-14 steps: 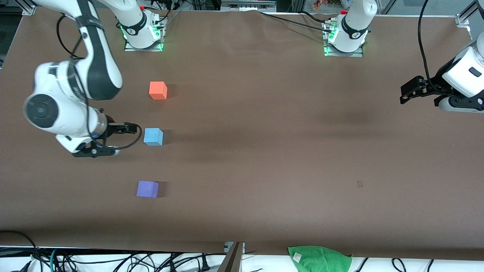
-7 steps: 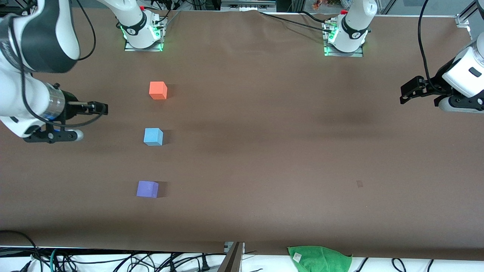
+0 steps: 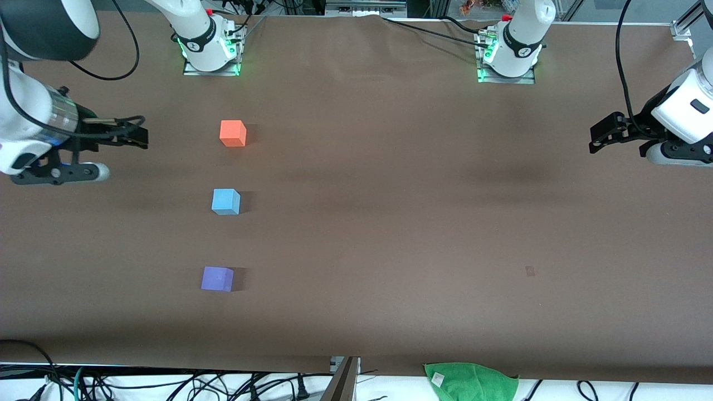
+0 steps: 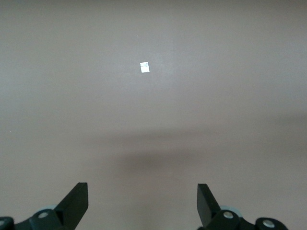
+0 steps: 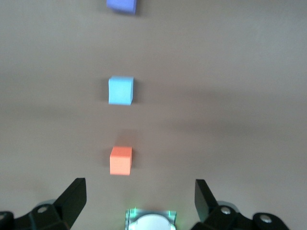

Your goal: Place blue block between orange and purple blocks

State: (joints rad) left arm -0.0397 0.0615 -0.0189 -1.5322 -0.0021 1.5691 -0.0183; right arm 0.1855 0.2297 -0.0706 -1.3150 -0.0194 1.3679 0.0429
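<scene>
Three cubes sit in one line on the surface (image 3: 390, 223), toward the right arm's end: orange block (image 3: 233, 133) farthest from the front camera, blue block (image 3: 225, 201) in the middle, purple block (image 3: 217, 279) nearest. You can see clear gaps between them; none touch. Blue rests flat, roughly midway between the other two, so by my reading the placement already looks done.

Right claw (image 3: 125, 136) hangs over bare surface near that end's edge, level with orange and well apart from it. Its jaws stand wide, holding nothing. Its wrist view looks down the whole row, which suits a check of the spacing.

Left claw (image 3: 604, 133) waits over the left arm's end, well apart from all cubes, jaws wide and empty. Its wrist view shows only bare surface and a small white tag (image 4: 145, 67).

Green cloth (image 3: 470, 381) lies off the surface's near edge, out of the way.

If you want the line tidier, note that purple sits slightly more toward the right arm's end than orange. No nudge seems needed.
</scene>
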